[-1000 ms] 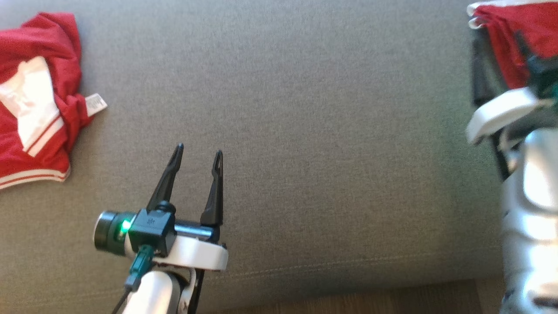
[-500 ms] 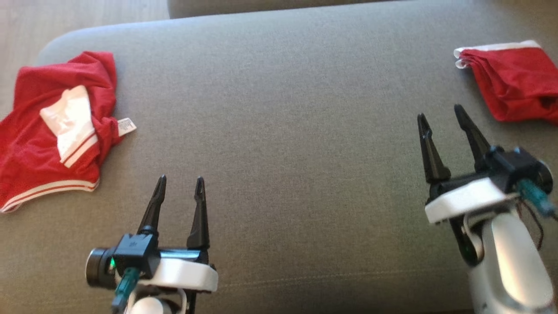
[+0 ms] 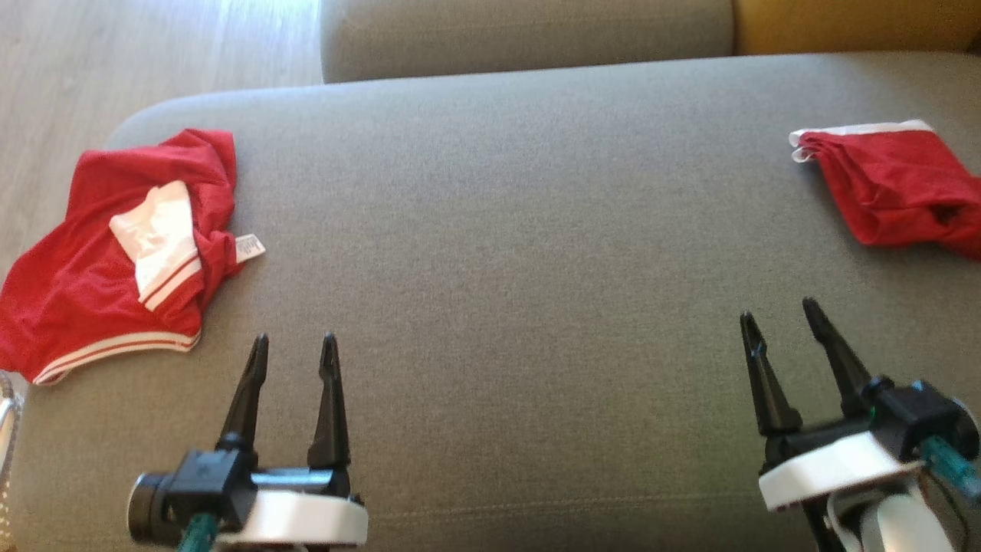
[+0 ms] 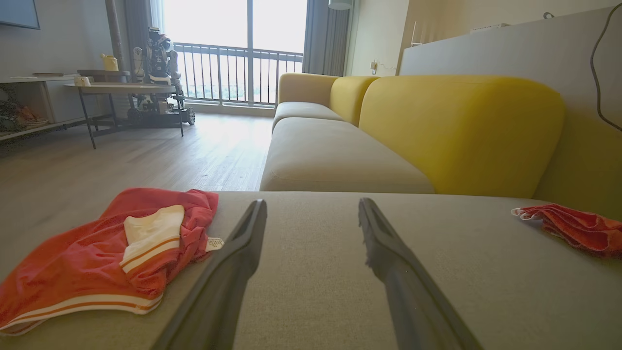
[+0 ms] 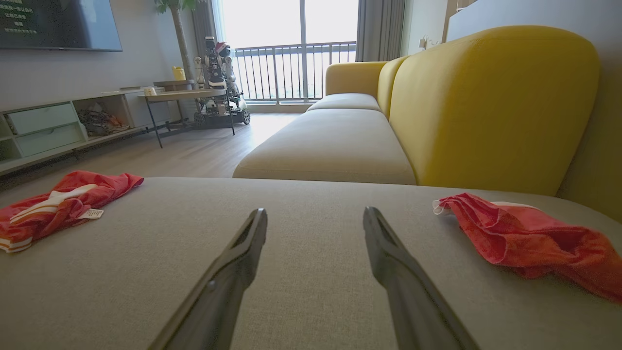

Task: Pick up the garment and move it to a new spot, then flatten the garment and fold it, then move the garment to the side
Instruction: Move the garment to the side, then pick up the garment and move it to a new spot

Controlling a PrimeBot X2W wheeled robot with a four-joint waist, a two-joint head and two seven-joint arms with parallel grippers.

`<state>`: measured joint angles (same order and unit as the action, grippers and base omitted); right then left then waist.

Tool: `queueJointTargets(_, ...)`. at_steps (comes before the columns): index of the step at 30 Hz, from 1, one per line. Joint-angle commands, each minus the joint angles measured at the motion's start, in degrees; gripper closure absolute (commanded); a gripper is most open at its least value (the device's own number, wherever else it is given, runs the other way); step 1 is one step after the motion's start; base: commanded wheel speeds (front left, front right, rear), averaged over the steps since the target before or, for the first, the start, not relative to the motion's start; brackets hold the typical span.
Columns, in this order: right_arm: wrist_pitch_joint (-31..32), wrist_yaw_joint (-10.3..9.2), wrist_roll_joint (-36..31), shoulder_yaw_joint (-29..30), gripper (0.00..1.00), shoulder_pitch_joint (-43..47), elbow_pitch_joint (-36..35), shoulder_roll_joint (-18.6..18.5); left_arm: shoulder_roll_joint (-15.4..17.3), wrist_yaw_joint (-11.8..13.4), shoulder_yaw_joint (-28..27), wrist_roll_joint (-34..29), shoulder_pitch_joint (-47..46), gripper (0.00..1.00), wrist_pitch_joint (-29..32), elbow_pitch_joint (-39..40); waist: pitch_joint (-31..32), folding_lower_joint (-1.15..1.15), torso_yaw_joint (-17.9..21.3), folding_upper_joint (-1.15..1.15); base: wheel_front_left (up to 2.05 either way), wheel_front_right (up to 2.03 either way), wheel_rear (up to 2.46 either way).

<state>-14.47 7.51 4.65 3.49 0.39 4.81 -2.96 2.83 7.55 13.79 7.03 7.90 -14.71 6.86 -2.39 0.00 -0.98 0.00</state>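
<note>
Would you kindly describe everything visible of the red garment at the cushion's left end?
The red garment looks like thin mesh fabric, crumpled rather than flat. A white panel with red stripes is folded over its top, a white-striped hem runs along its near edge, and a small white label sticks out on its right. It rests on the grey cushion; nothing else touches it.

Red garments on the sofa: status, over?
Left gripper, right gripper: jaws open, empty. Crumpled red white-trimmed garment left, untouched; folded red garment right. Nothing blocking.
</note>
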Motion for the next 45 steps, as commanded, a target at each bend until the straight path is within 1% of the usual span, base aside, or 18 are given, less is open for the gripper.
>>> queueJointTargets(1,-0.5,-0.02,0.0,-1.2,0.00,0.2,-1.9,0.1,0.1,-0.1,-2.3,-0.7,0.1,0.00,-0.3,2.1,1.3,0.00,0.4,0.00,0.00,0.00,0.00)
queueJointTargets(7,-0.5,-0.02,0.9,-0.9,0.00,2.2,-1.4,0.1,0.1,-0.3,-1.9,-1.8,1.5,0.00,-0.3,1.1,2.7,0.00,1.1,0.00,0.00,0.00,0.00)
queueJointTargets(18,-0.5,-0.02,2.7,-1.8,0.00,3.0,-1.4,0.1,0.1,0.2,-2.2,-2.3,1.7,0.00,-0.3,-1.6,3.4,0.00,1.5,0.00,0.00,0.00,0.00)
queueJointTargets(34,-0.5,-0.02,2.2,-3.8,0.00,3.4,-1.1,0.1,0.0,0.6,-2.8,-0.8,2.2,0.00,-0.3,-1.6,3.6,0.00,1.4,0.00,0.00,0.00,0.00)
queueJointTargets(40,-0.5,-0.02,2.1,-4.2,0.00,3.7,-1.4,0.1,0.0,0.4,-2.5,-1.0,2.0,0.00,-0.3,-1.6,3.6,0.00,0.1,0.00,0.00,0.00,0.00)
queueJointTargets(45,-0.5,-0.02,2.4,-5.0,0.00,4.2,-2.0,0.1,0.0,0.3,-2.6,-1.5,1.9,0.00,-0.3,-1.4,3.6,0.00,-2.9,0.00,0.00,0.00,0.00)
